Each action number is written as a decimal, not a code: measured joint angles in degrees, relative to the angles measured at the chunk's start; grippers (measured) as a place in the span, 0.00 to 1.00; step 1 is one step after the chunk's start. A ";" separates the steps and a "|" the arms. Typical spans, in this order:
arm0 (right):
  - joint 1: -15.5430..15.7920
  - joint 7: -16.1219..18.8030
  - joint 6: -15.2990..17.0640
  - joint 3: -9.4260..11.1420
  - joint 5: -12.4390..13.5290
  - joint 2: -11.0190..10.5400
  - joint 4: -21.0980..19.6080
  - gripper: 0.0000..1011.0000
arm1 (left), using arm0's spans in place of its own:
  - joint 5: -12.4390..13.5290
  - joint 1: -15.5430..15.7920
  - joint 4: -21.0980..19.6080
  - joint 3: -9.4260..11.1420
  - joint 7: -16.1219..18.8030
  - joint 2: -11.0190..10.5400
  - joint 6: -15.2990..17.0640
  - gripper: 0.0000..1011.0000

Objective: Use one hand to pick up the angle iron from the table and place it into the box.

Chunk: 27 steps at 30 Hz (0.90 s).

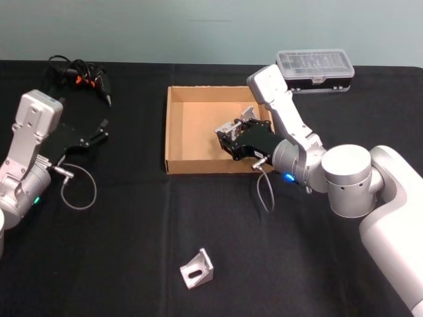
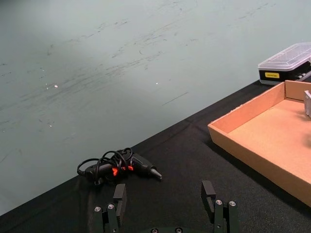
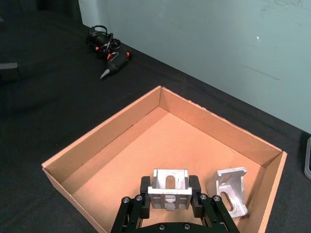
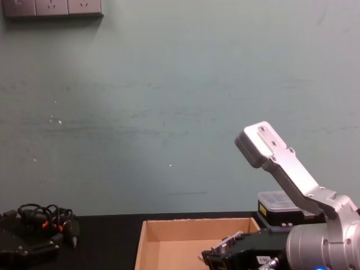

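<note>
Nearest in the head view, a loose angle iron [image 1: 197, 269] lies on the black table [image 1: 119, 264], well in front of the box [image 1: 198, 165]. Over the box floor the right gripper [image 1: 226, 134] hangs clamped on a held angle iron [image 1: 233, 126]; the left gripper [image 1: 102, 131] rests parked at the left.

Left wrist view: its fingers [image 2: 119, 193] stand apart with nothing between them, a corded tool [image 2: 121, 166] beyond.

Right wrist view: both jaws pinch the held angle iron, and a third angle iron [image 3: 231, 188] lies on the box floor just beside it.

Chest view: the right gripper sits low over the box.
</note>
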<state>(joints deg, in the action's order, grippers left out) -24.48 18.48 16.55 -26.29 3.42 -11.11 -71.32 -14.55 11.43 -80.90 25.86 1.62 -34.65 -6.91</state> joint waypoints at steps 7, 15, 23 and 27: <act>0.31 -0.06 0.38 0.41 -0.99 0.30 -0.10 0.47 | 0.00 0.00 0.00 0.00 0.00 0.00 0.00 1.00; 0.85 -0.30 1.20 1.28 -1.66 0.50 -0.55 0.47 | 0.01 0.00 0.00 0.00 0.00 0.00 0.00 1.00; 1.20 -0.32 2.08 1.98 -2.26 0.71 -1.01 0.47 | 0.00 0.00 0.00 0.00 0.00 0.00 0.00 1.00; 1.27 -0.27 2.15 2.18 -2.43 0.80 -1.04 0.51 | 0.01 0.00 0.00 0.00 0.00 0.00 0.00 1.00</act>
<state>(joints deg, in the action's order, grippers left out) -23.20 18.21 18.70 -24.11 0.99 -10.31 -72.36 -14.55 11.43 -80.90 25.86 1.62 -34.65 -6.91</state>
